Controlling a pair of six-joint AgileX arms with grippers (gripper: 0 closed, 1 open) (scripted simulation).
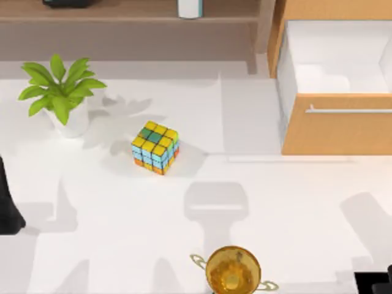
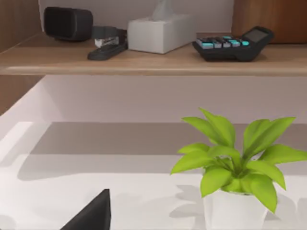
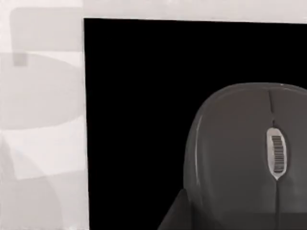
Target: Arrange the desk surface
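White desk surface (image 1: 122,214) spans the scene; Rubik's cube (image 1: 155,147) sits left of centre, potted plant (image 1: 61,92) far left, gold trophy (image 1: 233,269) at the near edge, open drawer (image 1: 334,122) far right; right wrist view shows a grey mouse (image 3: 249,153) on a black pad (image 3: 139,120); finger states cannot be told.
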